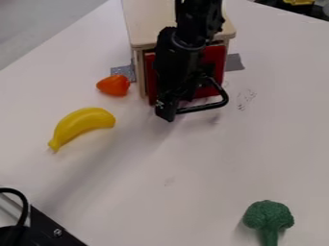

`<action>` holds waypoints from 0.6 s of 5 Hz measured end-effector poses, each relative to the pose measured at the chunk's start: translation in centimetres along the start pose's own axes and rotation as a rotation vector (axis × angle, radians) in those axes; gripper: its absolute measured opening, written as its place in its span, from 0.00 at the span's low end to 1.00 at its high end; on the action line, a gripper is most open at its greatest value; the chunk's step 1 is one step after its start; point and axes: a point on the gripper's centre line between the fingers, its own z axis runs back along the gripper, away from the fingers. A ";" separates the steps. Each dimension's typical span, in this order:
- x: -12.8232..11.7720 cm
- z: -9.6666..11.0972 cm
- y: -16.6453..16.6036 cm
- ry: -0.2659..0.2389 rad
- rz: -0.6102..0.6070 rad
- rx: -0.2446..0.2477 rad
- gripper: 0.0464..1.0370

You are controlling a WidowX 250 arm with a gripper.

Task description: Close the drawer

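1. Red drawer front (214,60): flat, smooth panel, set at the front face of the wooden cabinet (141,29), beneath its top. The arm covers much of it; how far the drawer stands out cannot be judged.
2. Black handle (223,94): rounded rod, bent into a loop, projecting forward from the cabinet's front. Its lower end meets the gripper's outline; contact cannot be confirmed.
3. Black gripper (168,109): angular, hanging downward before the cabinet's front, beside the handle. Whether the claw is wide or narrow cannot be told.
4. Wooden cabinet (landmark): pale, box-shaped, with a flat top and rounded front corners. The black arm (187,21) crosses over the top.
5. Grey patches: one speckled patch (123,72) on the table just beside the cabinet's left side in the view; one plain patch (234,62) just beside its right side.
6. Orange-red toy (114,85): glossy, plump, tapered; near the cabinet, to its left.
7. Yellow banana (80,126): smooth, curved, lying farther out on the same side.
8. Green broccoli (269,216): bumpy crown, thick stalk; well apart from the cabinet, toward the view's lower right.
9. White table (170,163): smooth, matte surface under the cabinet, with faint dark scuffs (244,98) to its right.
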 end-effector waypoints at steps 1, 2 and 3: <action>0.4 -0.1 -0.6 -0.004 0.009 0.003 0.96; 0.9 -0.1 -1.1 -0.021 0.011 -0.003 0.96; 1.6 -0.3 -1.5 -0.074 0.033 -0.014 0.96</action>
